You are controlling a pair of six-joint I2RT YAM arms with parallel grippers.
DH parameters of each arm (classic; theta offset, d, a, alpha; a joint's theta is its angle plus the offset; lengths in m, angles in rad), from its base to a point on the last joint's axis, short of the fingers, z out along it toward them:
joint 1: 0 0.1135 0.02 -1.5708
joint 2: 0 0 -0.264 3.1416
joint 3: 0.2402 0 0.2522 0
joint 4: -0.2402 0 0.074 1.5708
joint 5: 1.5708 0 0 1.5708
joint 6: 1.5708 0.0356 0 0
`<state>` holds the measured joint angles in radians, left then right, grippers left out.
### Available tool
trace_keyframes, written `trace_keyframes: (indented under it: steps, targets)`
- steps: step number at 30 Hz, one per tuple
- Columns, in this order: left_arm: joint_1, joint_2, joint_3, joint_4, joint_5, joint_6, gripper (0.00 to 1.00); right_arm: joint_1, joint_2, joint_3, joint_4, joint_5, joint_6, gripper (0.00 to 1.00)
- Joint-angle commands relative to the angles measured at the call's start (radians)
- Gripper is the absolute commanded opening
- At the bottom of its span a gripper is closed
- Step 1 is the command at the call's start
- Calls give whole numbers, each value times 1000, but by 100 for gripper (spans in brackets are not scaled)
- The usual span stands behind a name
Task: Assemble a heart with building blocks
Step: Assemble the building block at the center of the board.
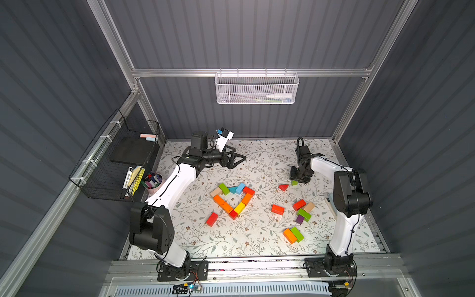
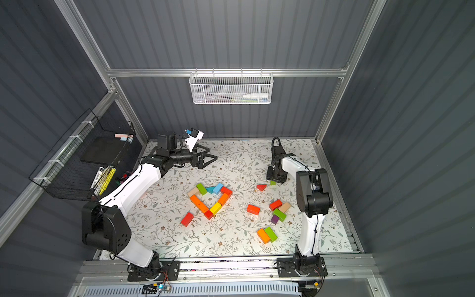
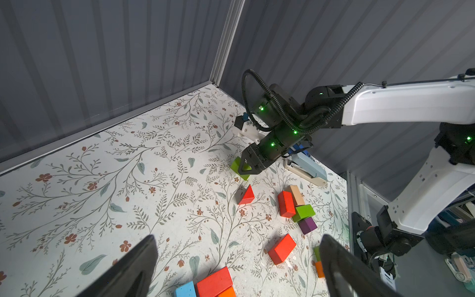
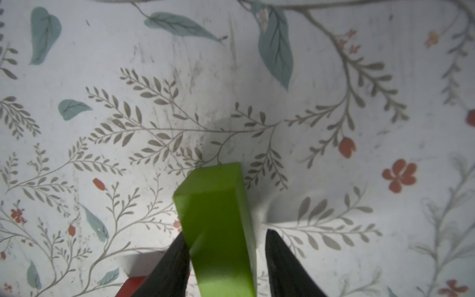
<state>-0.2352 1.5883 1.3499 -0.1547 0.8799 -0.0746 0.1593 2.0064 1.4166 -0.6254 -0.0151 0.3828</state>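
The small green painted wooden block [image 4: 218, 218] sits on the floral mat [image 1: 257, 239] near the red triangular wedge [image 1: 283, 187], well apart from the half-built heart [image 1: 221, 201]. It is probably light, rigid and paint-slick, so pinch its flat long sides. The right gripper [image 4: 226, 233] straddles it unclamped, one jaw touching. The left gripper [image 3: 237, 239] gapes empty.

Glares brightest from overhead on the mid-front desk [image 1: 257, 239]; fades to dim on the grey walls [image 1: 64, 77]. Throws short soft shadows beside the blocks [image 1: 277, 209]. Blurs the green block [image 4: 218, 218] and dark fingers [image 4: 288, 264] of the right hand [image 4: 226, 233] close up.
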Motion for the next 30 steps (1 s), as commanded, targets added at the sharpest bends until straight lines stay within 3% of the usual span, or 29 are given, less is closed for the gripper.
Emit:
trace_keyframes:
  steps: [1, 13, 21, 30]
  targets:
    - [-6, -26, 7, -14, 11, 16, 99, -1, 25, 51, -49, 51, -28, 47]
    - [-6, -24, 8, -15, 14, 16, 99, -1, 20, 47, -59, 54, 30, 30]
    - [-6, -24, 8, -14, 19, 13, 99, 0, -64, -98, 17, -31, 174, 27]
    - [-7, -30, 8, -13, 20, 12, 99, 3, -128, -206, 82, -75, 229, 26]
